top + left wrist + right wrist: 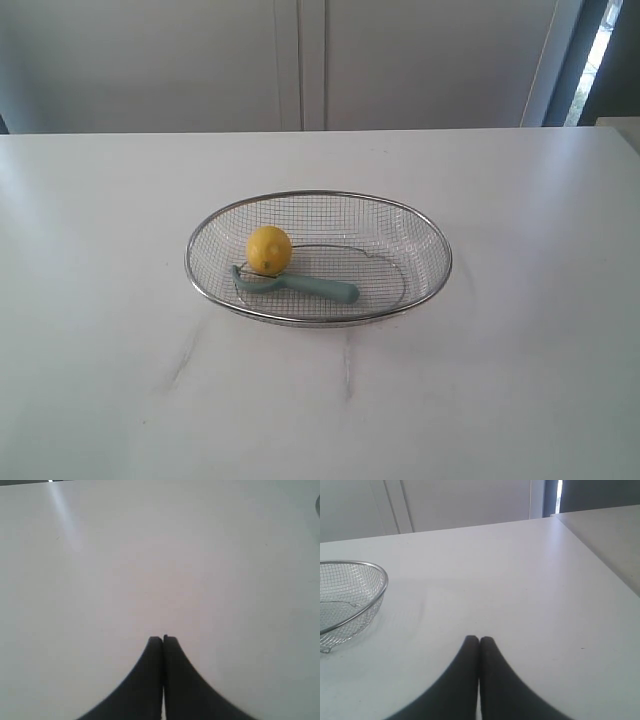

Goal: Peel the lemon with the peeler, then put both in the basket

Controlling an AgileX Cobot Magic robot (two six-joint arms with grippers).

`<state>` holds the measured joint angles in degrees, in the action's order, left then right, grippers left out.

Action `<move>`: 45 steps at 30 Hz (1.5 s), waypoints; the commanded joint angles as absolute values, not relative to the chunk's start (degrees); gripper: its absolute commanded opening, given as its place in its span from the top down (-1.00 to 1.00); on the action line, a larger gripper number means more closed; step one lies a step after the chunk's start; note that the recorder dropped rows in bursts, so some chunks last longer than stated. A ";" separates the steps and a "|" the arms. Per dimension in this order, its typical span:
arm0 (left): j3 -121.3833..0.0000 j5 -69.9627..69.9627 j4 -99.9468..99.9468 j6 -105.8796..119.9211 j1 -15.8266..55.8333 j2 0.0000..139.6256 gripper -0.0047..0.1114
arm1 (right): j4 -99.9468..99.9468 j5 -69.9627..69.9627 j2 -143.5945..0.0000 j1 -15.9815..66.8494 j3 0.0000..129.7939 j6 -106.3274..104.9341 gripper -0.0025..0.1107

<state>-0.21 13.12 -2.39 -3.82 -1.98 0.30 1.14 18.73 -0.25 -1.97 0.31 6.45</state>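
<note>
On white table point(100, 300), exterior view: lemon point(269, 249) and peeler point(300, 286) both inside basket point(320, 194), lemon against peeler head. Placement looks done; peeling unconfirmed, since visible skin looks whole and yellow.
Left wrist view: left gripper point(163, 640) pressed together, empty, over bare table.
Right wrist view: right gripper point(479, 640) pressed together, empty, with basket off to one side.

no legible text, labels or numbers anywhere

Black curved left pincer point(163, 639), matching right pincer point(479, 639)
</note>
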 commanded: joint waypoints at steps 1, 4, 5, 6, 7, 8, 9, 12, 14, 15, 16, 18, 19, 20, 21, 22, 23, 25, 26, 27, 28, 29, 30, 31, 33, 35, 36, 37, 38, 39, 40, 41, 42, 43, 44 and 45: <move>0.00 12.94 -1.79 -3.63 -1.54 0.00 0.91 | 1.05 17.90 0.00 -1.74 0.00 6.72 0.96; 0.00 12.94 -1.79 -3.63 -1.54 0.00 0.91 | 1.05 17.90 0.00 -1.74 0.00 6.72 0.96; 0.00 12.94 -1.79 -3.63 -1.54 0.00 0.91 | 1.05 17.90 0.00 -1.74 0.00 6.72 0.96; 0.00 12.94 -1.79 -3.63 -1.54 0.00 0.91 | 1.05 17.90 0.00 -1.74 0.00 6.72 0.96; 0.00 12.94 -1.79 -3.63 -1.54 0.00 0.91 | 1.05 17.90 0.00 -1.74 0.00 6.72 0.96; 0.00 12.94 -1.79 -3.63 -1.54 0.00 0.91 | 1.05 17.90 0.00 -1.74 0.00 6.72 0.96; 0.00 12.94 -1.79 -3.63 -1.54 0.00 0.91 | 1.05 17.90 0.00 -1.74 0.00 6.72 0.96; 0.00 12.94 -1.79 -3.63 -1.54 0.00 0.91 | 1.05 17.90 0.00 -1.74 0.00 6.72 0.96; 0.00 12.94 -1.79 -3.63 -1.54 0.00 0.91 | 1.05 17.90 0.00 -1.74 0.00 6.72 0.96; 0.00 12.94 -1.79 -3.63 -1.54 0.00 0.91 | 1.05 17.90 0.00 -1.74 0.00 6.72 0.96; 0.00 12.94 -1.79 -3.63 -1.54 0.00 0.91 | 1.05 17.90 0.00 -1.74 0.00 6.72 0.96; 0.00 12.94 -1.79 -3.63 -1.54 0.00 0.91 | 1.05 18.00 0.00 -1.74 0.00 6.72 0.96; 0.00 12.94 -1.79 -3.63 -1.54 0.00 0.91 | 1.05 18.11 0.00 -1.74 0.00 6.72 0.96; 0.00 12.94 -1.79 -3.63 -1.54 0.00 0.91 | 1.05 18.11 0.00 -1.74 0.00 6.72 0.96; 0.00 12.94 -1.79 -3.63 -1.54 0.00 0.91 | 1.05 18.11 0.00 -1.74 0.00 6.72 0.96; 0.00 12.94 -1.79 -3.63 -1.54 0.00 0.91 | 1.05 18.11 0.00 -1.74 0.00 6.72 0.96; 0.00 12.94 -1.79 -3.63 -1.54 0.00 0.91 | 1.05 18.11 0.00 -1.74 0.00 6.72 0.96; 0.00 12.94 -1.79 -3.63 -1.54 0.00 0.91 | 1.05 18.10 0.00 -1.14 0.00 6.72 0.96; 0.00 12.94 -1.79 -3.63 -1.54 0.00 0.91 | 1.05 18.10 0.00 -0.62 0.00 6.72 0.96; 0.00 12.94 -1.79 -3.63 -1.54 0.00 0.91 | 1.05 18.10 0.00 -0.15 0.00 6.72 0.96; 0.00 12.94 -1.79 -3.63 -1.54 0.00 0.91 | 1.05 18.10 0.00 0.05 0.00 6.72 0.96; 0.00 12.94 -1.79 -3.63 -1.31 0.00 0.91 | 1.05 18.10 0.00 0.05 0.00 6.72 0.96; 0.00 12.94 -1.79 -3.63 -1.16 0.00 0.91 | 1.05 18.10 0.00 0.05 0.00 6.72 0.96; 0.00 12.94 -1.79 -3.63 -0.83 0.00 0.91 | 1.05 18.10 0.00 0.05 0.00 6.72 0.96; 0.00 12.94 -1.79 -3.63 -0.46 0.00 0.91 | 1.05 18.13 0.00 0.04 0.00 6.72 0.96; 0.00 12.94 -1.79 -3.63 -0.46 0.00 0.91 | 1.05 18.28 0.00 0.00 0.00 6.72 0.96; 0.00 12.94 -1.79 -3.63 -0.46 0.00 0.91 | 1.05 18.28 0.00 0.00 0.00 6.72 0.96; 0.00 12.94 -1.79 -3.63 -0.46 0.00 0.91 | 1.05 18.27 0.00 0.00 0.00 6.72 0.96; 0.00 12.94 -1.79 -3.63 -0.46 0.00 0.91 | 1.05 18.27 0.00 0.00 0.00 6.72 0.96; 0.00 12.94 -1.79 -3.63 -0.46 0.00 0.91 | 1.05 18.27 0.00 0.00 0.00 6.72 0.96; 0.00 12.94 -1.79 -3.63 -0.46 0.00 0.91 | 1.05 18.27 0.00 0.00 0.00 6.72 0.96; 0.00 12.94 -1.79 -3.63 -0.46 0.00 0.91 | 1.05 18.27 0.00 0.00 0.00 6.72 0.96; 0.00 12.94 -1.79 -3.63 -0.46 0.00 0.91 | 1.05 18.27 0.00 0.00 0.00 6.72 0.96; 0.00 12.94 -1.79 -3.63 -0.46 0.00 0.91 | 1.05 18.27 0.00 0.00 0.00 6.72 0.96; 0.00 12.94 -1.79 -3.63 -0.46 0.00 0.91 | 1.05 18.27 0.00 0.00 0.00 6.72 0.96; 0.00 12.94 -1.79 -3.63 -0.46 0.00 0.91 | 1.05 18.27 0.00 0.00 0.00 6.72 0.96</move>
